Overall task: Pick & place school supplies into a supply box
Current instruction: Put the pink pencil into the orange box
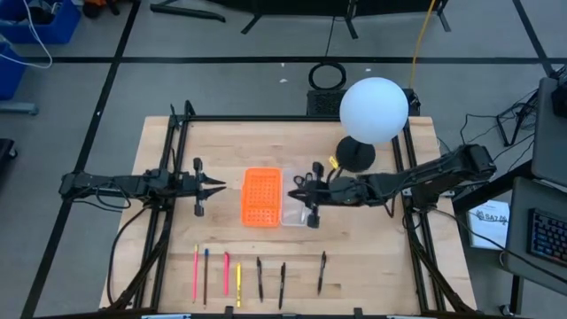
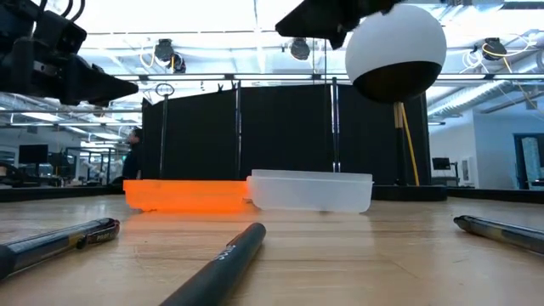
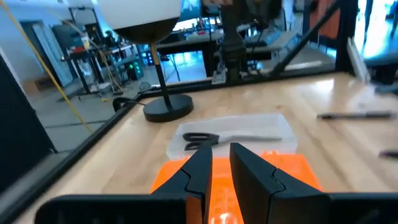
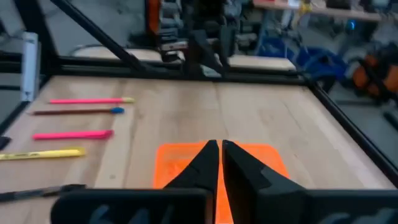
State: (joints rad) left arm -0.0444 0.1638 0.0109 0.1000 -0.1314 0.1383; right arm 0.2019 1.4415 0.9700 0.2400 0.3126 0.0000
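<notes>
The clear supply box [image 1: 292, 215] [image 3: 273, 127] stands mid-table, beside an orange perforated piece [image 1: 261, 197]. Silver scissors with black handles [image 3: 205, 140] lie flat inside the box, handles toward the far side. Several pens and pencils lie in a row along the near edge: pink [image 1: 195, 273], yellow [image 1: 238, 285], black [image 1: 282, 285] [image 1: 322, 273]. My right gripper [image 1: 299, 192] [image 4: 219, 143] hovers above the box, pointing left, shut and holding nothing. My left gripper [image 1: 221, 186] [image 3: 221, 149] waits left of the orange piece, pointing level toward it, fingers slightly apart and holding nothing.
A lamp with a white globe [image 1: 374, 109] and a black round base [image 1: 356, 155] stands at the far right, close behind my right arm. A black metal frame [image 1: 177, 159] borders the table. Bare wood lies between the box and the row of pens.
</notes>
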